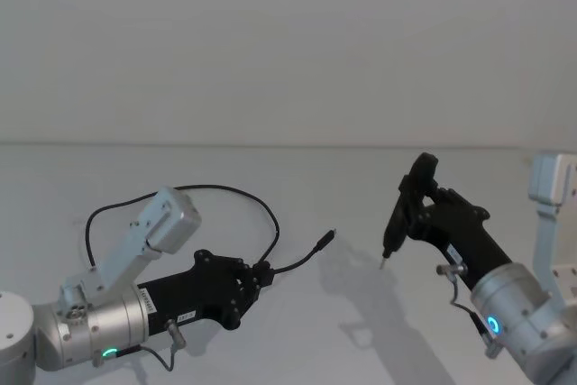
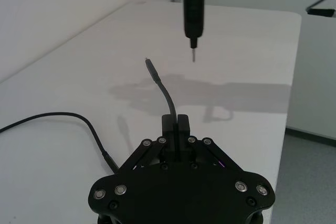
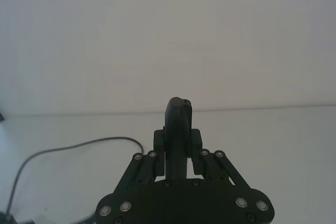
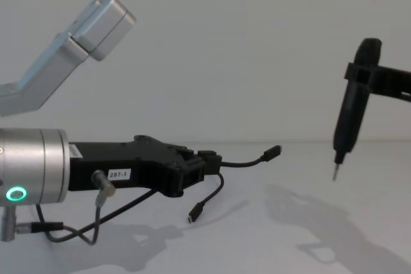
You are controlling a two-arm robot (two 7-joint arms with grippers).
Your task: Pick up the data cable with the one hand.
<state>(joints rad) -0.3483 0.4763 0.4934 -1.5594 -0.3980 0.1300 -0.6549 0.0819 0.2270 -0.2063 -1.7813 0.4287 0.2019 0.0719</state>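
My left gripper (image 1: pixel 264 274) is shut on the thin black data cable (image 1: pixel 225 190) and holds it just above the white table. In the left wrist view the fingertips (image 2: pixel 182 121) pinch the data cable (image 2: pixel 167 97), and a short end with a small plug rises ahead of them. From the chest, the left gripper (image 4: pixel 209 160) shows one plug end (image 4: pixel 273 151) sticking out to the right and another (image 4: pixel 196 212) dangling below. The rest of the cable loops back past my left arm. My right gripper (image 1: pixel 424 207) hovers to the right, shut on a black pen-shaped tool (image 1: pixel 398 215) with its metal tip pointing down.
A white wall (image 1: pixel 288 42) rises behind the table (image 1: pixel 297 340). The table's right edge (image 2: pixel 292 77) drops off to the floor. A grey-white part of my right arm (image 1: pixel 550 188) stands at the far right. A grey wire with a metal plug (image 4: pixel 103 184) hangs from my left wrist.
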